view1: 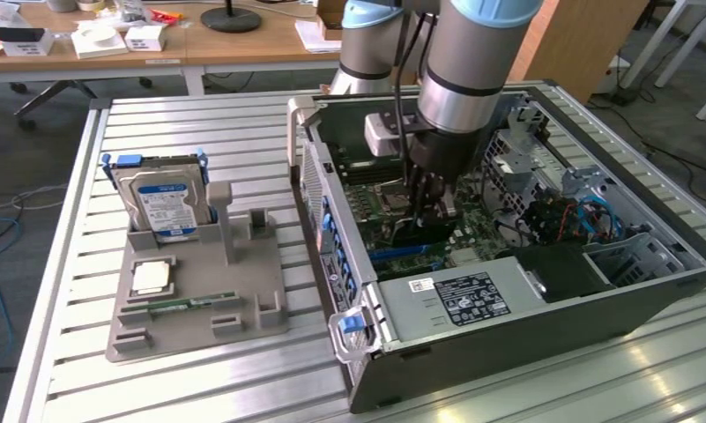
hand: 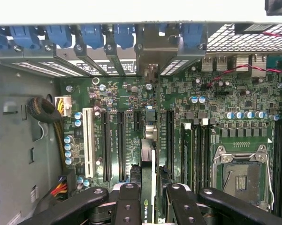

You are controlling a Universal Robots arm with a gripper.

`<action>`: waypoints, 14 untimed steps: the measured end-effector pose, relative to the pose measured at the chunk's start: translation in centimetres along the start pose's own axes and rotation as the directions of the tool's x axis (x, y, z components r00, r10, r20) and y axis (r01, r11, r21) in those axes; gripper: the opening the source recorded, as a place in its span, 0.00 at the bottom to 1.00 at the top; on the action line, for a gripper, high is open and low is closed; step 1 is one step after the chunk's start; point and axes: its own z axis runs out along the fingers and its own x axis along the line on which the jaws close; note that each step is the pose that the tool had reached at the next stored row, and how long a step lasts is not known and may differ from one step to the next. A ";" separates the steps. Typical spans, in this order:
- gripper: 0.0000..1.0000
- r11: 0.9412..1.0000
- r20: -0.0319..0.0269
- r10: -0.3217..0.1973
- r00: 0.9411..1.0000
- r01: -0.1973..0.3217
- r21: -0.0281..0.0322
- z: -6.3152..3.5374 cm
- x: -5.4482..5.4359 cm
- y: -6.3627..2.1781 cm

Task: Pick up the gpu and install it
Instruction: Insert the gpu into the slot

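GPU [hand: 148,180] stands edge-on, clamped in the gripper [hand: 151,205], over the black expansion slots [hand: 113,145] of the motherboard [hand: 216,101] inside the computer case [view1: 541,308] — white slot [hand: 88,140] and cable bundle [hand: 47,112] to one side, CPU socket [hand: 241,176] to the other.

1. The gpu [hand: 149,164] is a thin, dark card seen edge-on, with a green strip carrying a logo along its upper edge.
2. It stands upright on edge, clamped between the 2 fingers [hand: 130,199] of the hand [hand: 151,190].
3. It sits among the black expansion slots of the motherboard [hand: 216,93], its far end reaching the rear slot openings.
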 end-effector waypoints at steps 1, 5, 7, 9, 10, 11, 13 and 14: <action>0.25 1.000 0.000 0.000 1.000 0.000 0.000 0.06 0.0 0.00; 0.25 1.000 0.000 0.000 1.000 0.000 0.000 0.20 0.0 0.00; 0.25 1.000 0.000 0.000 1.000 0.000 0.000 0.20 0.0 0.00; 0.25 1.000 0.000 0.000 1.000 0.000 0.001 0.22 0.0 0.05; 0.25 1.000 0.000 0.000 1.000 0.000 0.001 0.22 0.0 0.06; 0.25 1.000 0.000 0.000 1.000 0.000 0.001 0.22 0.0 0.06; 0.25 1.000 0.000 0.000 1.000 0.000 0.001 0.22 0.0 0.06; 0.25 1.000 0.000 0.000 1.000 0.000 0.001 0.22 0.0 0.06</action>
